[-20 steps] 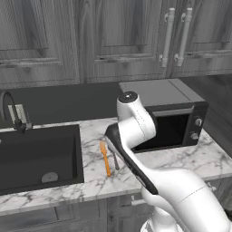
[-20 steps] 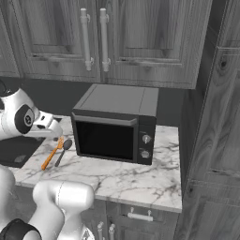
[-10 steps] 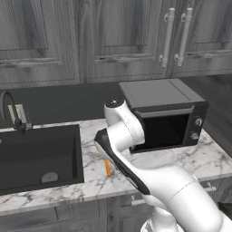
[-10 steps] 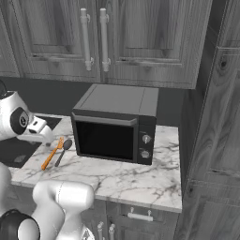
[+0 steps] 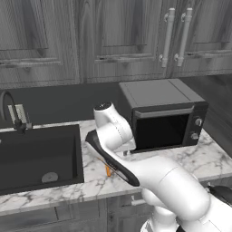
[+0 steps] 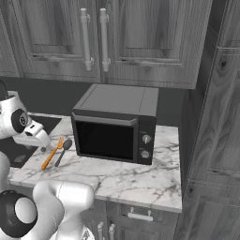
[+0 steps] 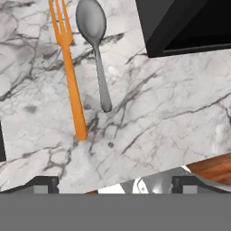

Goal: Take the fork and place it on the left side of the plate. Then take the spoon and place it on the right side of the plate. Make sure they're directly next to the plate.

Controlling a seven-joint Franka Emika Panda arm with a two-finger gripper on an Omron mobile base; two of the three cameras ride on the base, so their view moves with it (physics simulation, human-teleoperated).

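Note:
The orange fork (image 7: 68, 72) lies on the marble counter with its tines away from me. The dark grey spoon (image 7: 95, 49) lies parallel just beside it, on the microwave's side. In the right base view the fork (image 6: 52, 152) and spoon (image 6: 63, 151) rest in front of the microwave's left corner. My gripper (image 7: 116, 184) hovers above the counter, short of the fork's handle end. It is open, with its two fingertips far apart and nothing between them. From the left base view my arm hides all but a small piece of the fork (image 5: 108, 171). The plate is out of view.
A black microwave (image 6: 117, 126) stands on the counter right of the cutlery, and its corner (image 7: 180, 27) shows close to the spoon. A dark sink (image 5: 38, 154) with a faucet (image 5: 11, 111) lies to the left. Bare marble (image 6: 131, 178) stretches in front of the microwave.
My arm has swung left and lowered towards the fork and spoon, now covering most of the fork in the left base view. The cutlery has not moved and the gripper stays open.

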